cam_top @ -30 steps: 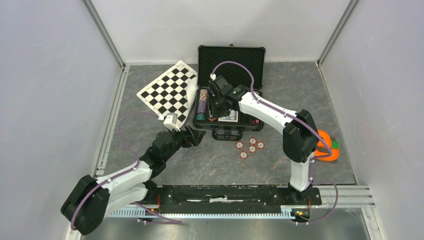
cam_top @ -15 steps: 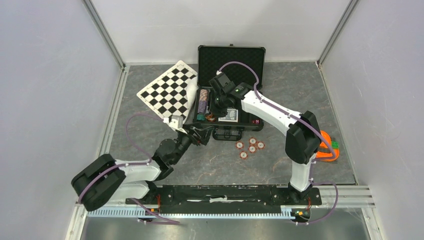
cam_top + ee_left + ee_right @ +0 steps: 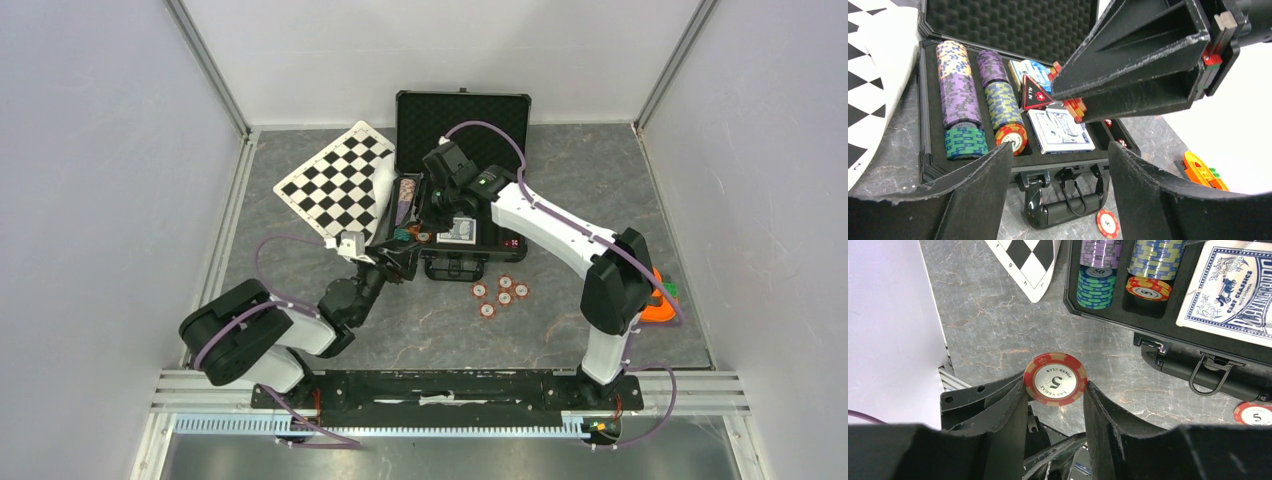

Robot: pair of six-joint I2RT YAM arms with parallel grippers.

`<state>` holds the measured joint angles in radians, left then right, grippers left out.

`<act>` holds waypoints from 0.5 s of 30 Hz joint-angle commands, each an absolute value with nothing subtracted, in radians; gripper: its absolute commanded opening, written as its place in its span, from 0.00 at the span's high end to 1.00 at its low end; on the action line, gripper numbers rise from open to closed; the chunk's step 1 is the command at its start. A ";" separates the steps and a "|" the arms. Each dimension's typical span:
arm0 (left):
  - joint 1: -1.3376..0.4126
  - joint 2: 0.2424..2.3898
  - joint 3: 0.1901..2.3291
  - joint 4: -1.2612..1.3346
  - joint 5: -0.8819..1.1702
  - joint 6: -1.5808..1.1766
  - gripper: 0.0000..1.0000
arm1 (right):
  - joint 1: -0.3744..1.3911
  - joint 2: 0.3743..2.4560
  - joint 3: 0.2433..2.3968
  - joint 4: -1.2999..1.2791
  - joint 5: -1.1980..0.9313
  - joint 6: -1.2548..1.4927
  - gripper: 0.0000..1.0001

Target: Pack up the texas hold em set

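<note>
- Top external view: the black case (image 3: 462, 112) lay open at the far middle of the table (image 3: 560, 340), with its lid raised toward the back wall. The checkered board (image 3: 335, 180) lay just beside it on the left, one edge curling up against the case's side.
- Five loose chips (image 3: 500, 292) lay on the table just in front of the case, right of its handle (image 3: 455, 268). An orange object (image 3: 655, 305) sat well apart at the right, partly hidden by the right arm.
- The left gripper (image 3: 400, 252) was at the case's near-left corner and the right gripper (image 3: 440, 205) hung over the tray (from this height neither pincer's opening could be judged).
- Left wrist view: the left gripper's fingers stood wide apart with nothing between them, facing the tray.
- The tray held chip rows (image 3: 960, 100) in its left slots and a card deck (image 3: 1060, 131) in the middle. A triangular button (image 3: 1034, 95) lay at the deck's far edge.
- The right gripper reached in from the upper right above the tray, with a red-and-yellow rim showing at its fingertips.
- Right wrist view: the right gripper was partly closed on a red poker chip (image 3: 1055, 379). Both fingers pinched the chip by its rim, and its face, marked 5, was turned to the camera.
- Bare table showed behind the chip, with the case's near-left corner up and to the right.
</note>
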<state>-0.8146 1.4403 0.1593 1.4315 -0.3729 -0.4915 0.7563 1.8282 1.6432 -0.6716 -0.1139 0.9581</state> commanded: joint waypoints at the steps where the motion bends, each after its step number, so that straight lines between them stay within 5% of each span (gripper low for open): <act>1: -0.805 1.460 0.203 1.556 -0.394 -0.434 0.25 | 0.758 1.775 1.628 -0.634 -0.128 0.980 1.00; 15: -0.805 1.491 0.244 1.555 -0.408 -0.445 0.32 | 0.760 1.757 1.605 -0.607 -0.143 1.005 1.00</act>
